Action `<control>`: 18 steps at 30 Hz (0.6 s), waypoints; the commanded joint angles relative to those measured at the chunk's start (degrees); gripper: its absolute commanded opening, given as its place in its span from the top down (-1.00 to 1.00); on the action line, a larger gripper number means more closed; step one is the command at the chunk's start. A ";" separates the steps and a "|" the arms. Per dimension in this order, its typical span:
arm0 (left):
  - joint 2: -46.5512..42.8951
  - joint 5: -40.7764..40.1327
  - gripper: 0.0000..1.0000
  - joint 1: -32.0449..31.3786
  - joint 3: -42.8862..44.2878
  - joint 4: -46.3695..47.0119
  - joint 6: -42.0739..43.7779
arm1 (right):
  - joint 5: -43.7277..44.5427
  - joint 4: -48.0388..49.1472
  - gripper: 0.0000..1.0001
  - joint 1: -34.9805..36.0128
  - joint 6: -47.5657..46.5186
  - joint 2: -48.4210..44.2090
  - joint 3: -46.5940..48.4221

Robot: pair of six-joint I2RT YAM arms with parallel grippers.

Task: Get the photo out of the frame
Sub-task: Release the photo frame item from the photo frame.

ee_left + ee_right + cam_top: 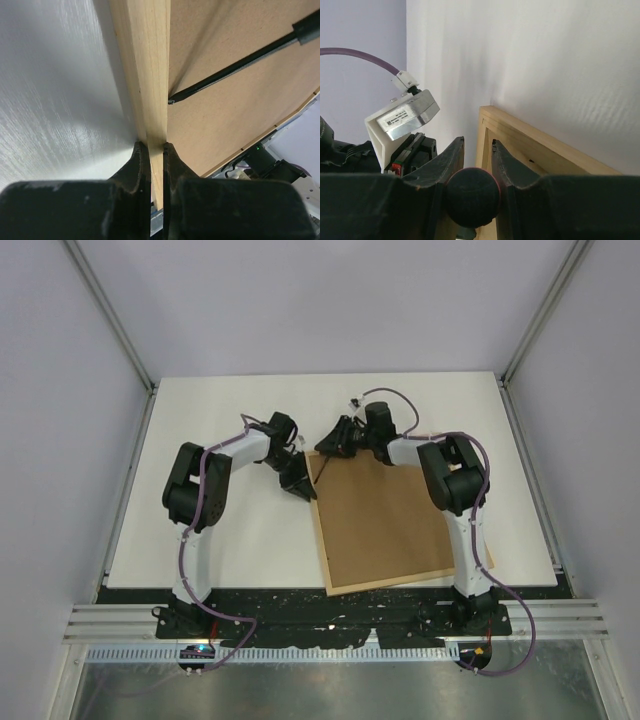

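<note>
The left pincer pinches the frame; the right pincer grips the screwdriver, whose tip, just beyond the left pincer, may slip and gouge the backing.

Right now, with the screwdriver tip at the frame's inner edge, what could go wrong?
1. The screwdriver tip sits where the frame rail meets the backing board; a slip could gouge board or wood.
2. The left tool pinches only the thin rail; prying may twist the frame loose.
3. The right tool holds the rounded handle, which might rotate in its grip.
</note>
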 commanded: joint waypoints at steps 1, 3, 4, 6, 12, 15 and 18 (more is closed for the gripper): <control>-0.07 -2.94 1.00 -0.66 -0.69 4.91 0.50 | -0.60 -14.95 0.84 7.48 -5.66 -6.96 3.09; -0.25 -3.38 1.00 -0.75 -0.86 4.99 0.59 | 1.60 -19.87 0.84 8.71 -8.57 -7.49 6.08; -0.34 -3.56 1.00 -0.84 -0.86 4.91 0.59 | 1.87 -20.60 0.85 9.15 -9.28 -7.58 7.39; -0.51 -3.82 1.00 -0.75 -0.86 4.99 0.68 | 4.15 -25.76 0.85 10.99 -11.74 -7.84 9.68; -0.77 -4.26 1.00 -0.93 -0.33 4.47 0.94 | 9.60 -35.45 0.85 15.04 -13.59 -7.23 15.66; -0.51 -4.61 1.00 -0.93 0.02 4.29 1.12 | 12.07 -39.49 0.84 16.01 -13.77 -6.88 18.55; -0.25 -4.70 1.00 -0.93 0.28 3.94 1.21 | 13.47 -41.96 0.85 16.54 -13.42 -6.44 20.93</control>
